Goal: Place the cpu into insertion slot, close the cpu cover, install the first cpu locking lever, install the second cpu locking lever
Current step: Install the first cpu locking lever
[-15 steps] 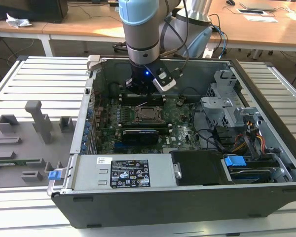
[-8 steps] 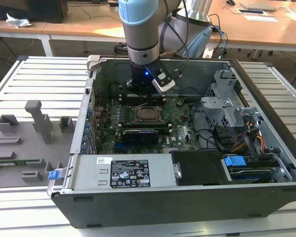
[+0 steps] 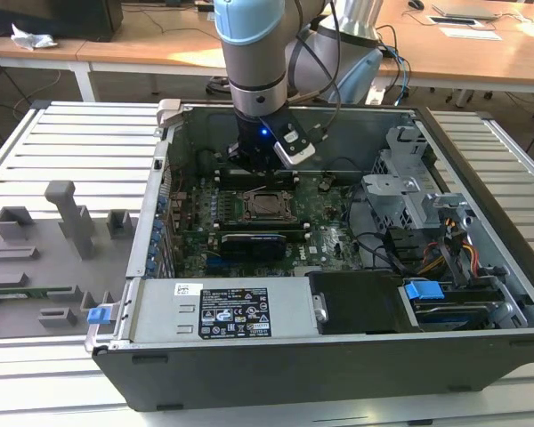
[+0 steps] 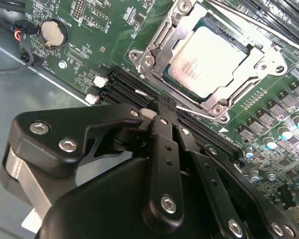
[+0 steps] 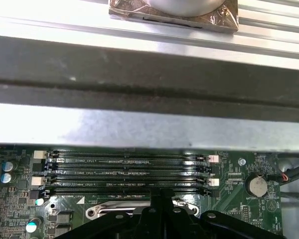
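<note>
Slatted pale metal table (image 3: 71, 142) carries open computer case (image 3: 338, 374), lying on its side. Grey fixture plate (image 3: 27, 276) with upright grey blocks lies flat on slats just beside case, on exterior view's left. Shiny mount plate (image 5: 219, 17) sits on slats past case's far wall.

The black gripper (image 5: 162, 194), its fingers pressed together, hangs over the green motherboard (image 5: 229, 209), tips at the nearest of four long black memory slots (image 5: 127, 172). The insertion slot's silver rim (image 5: 114, 209) lies just beside the fingers. A coin cell battery (image 5: 255, 185) sits off to one side, and the grey case wall (image 5: 149, 124) rises beyond the slots.
</note>
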You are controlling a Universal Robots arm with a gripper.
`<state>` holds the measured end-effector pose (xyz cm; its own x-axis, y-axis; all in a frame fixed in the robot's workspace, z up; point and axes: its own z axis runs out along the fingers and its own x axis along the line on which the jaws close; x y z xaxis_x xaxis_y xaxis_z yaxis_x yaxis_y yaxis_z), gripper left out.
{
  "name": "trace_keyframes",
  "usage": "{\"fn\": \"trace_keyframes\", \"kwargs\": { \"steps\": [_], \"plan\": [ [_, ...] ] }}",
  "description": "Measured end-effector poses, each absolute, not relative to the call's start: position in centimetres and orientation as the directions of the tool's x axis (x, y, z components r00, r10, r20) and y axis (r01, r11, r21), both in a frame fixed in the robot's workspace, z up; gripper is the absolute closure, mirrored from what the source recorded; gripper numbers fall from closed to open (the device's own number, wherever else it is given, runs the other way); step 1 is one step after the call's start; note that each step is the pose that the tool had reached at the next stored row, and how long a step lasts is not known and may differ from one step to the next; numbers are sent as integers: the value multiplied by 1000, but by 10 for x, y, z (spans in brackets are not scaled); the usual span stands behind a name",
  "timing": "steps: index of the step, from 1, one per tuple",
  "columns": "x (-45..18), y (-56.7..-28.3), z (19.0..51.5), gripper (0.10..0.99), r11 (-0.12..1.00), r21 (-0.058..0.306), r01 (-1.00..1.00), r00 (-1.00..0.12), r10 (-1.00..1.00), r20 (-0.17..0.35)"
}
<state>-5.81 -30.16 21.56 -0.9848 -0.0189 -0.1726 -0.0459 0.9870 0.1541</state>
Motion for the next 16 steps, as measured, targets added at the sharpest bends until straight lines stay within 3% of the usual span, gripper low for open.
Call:
{"fn": "trace_keyframes", "kwargs": {
  "steps": [16],
  "plan": [
    [-58, -295, 209, 980, 990, 133, 45, -982, 68, -175]
  ]
}}
